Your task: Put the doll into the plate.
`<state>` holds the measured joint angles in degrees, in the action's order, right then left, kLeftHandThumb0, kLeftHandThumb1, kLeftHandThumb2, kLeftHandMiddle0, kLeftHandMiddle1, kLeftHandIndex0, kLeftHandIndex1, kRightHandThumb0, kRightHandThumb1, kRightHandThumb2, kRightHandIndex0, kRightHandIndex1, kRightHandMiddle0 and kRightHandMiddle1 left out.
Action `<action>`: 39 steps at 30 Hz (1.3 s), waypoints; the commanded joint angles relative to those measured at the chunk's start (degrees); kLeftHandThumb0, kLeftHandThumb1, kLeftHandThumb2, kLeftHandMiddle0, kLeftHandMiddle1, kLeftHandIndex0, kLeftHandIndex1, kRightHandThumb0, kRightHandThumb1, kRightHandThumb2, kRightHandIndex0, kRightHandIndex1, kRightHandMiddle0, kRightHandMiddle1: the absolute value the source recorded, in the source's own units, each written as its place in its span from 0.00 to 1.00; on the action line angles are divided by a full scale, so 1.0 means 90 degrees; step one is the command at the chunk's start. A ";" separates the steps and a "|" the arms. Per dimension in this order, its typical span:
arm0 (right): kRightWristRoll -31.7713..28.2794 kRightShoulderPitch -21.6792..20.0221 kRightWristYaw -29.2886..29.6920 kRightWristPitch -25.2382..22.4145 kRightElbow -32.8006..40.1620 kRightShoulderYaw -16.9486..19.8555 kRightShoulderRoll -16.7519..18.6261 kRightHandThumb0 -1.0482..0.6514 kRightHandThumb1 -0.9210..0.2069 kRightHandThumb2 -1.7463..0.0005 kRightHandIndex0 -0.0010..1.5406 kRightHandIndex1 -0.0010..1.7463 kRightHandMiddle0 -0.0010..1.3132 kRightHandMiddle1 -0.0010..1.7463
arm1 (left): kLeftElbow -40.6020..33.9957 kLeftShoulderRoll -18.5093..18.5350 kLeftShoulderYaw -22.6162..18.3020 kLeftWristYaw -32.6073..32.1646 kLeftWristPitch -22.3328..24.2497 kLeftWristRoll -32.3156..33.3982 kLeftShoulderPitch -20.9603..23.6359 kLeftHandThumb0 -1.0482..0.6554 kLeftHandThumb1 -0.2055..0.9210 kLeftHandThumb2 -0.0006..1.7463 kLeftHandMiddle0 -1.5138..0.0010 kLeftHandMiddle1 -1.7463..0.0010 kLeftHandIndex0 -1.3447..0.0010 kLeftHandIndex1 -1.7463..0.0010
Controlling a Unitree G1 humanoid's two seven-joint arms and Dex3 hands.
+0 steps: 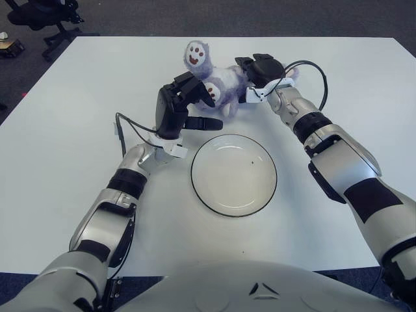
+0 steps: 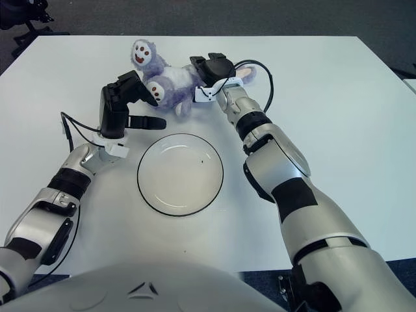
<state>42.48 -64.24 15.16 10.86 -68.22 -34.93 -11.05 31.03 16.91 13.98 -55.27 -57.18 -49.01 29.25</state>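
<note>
The purple doll (image 1: pixel 218 81) lies at upper centre of the frame, above the empty plate (image 1: pixel 234 174). The right hand (image 1: pixel 260 71) spreads its fingers at its body; the left hand (image 1: pixel 179 104) hovers closed alongside. Soft plush could slip or snag during lifting.

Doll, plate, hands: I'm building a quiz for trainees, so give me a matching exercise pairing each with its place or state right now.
Column one:
1. doll
2. plate
3. left hand
4. right hand

Column two:
A. holds nothing, nearer the robot than the doll
B. on the doll's right side
C. lies at the table's far edge
D. closed, by the doll's left side

Pairs: 1-C, 2-A, 3-D, 4-B
</note>
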 commanded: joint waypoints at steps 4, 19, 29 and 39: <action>0.0050 -0.0148 -0.0503 -0.0129 -0.0468 -0.0081 0.0198 0.34 0.14 1.00 0.19 0.01 0.30 0.01 | -0.0038 0.0009 0.0042 0.0057 -0.0035 0.0006 0.0042 0.54 0.84 0.29 0.37 0.00 0.47 0.00; 0.0029 -0.0071 -0.1025 0.0167 -0.0896 -0.0085 0.0080 0.39 0.12 1.00 0.33 0.26 0.47 0.22 | -0.0123 -0.0022 0.0042 0.0008 0.0054 -0.0081 0.0024 0.54 0.85 0.27 0.37 0.00 0.46 0.00; 0.0005 0.0152 -0.1118 0.0441 -0.1009 -0.0117 -0.0153 0.61 0.24 0.59 0.28 0.88 0.39 0.84 | -0.0094 -0.0009 0.0038 0.0155 -0.0032 0.0049 0.0027 0.54 0.86 0.26 0.36 0.00 0.46 0.00; 0.0087 0.0321 -0.0914 0.1052 -0.1027 -0.0202 -0.0424 0.62 0.50 0.28 0.35 0.99 0.31 1.00 | -0.0132 0.0024 -0.0005 0.0380 -0.0094 0.0225 -0.0010 0.54 0.87 0.25 0.37 0.00 0.46 0.00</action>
<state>41.69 -65.49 8.28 19.29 -75.62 -35.46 -13.93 30.24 16.73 13.98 -52.93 -57.83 -47.65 29.22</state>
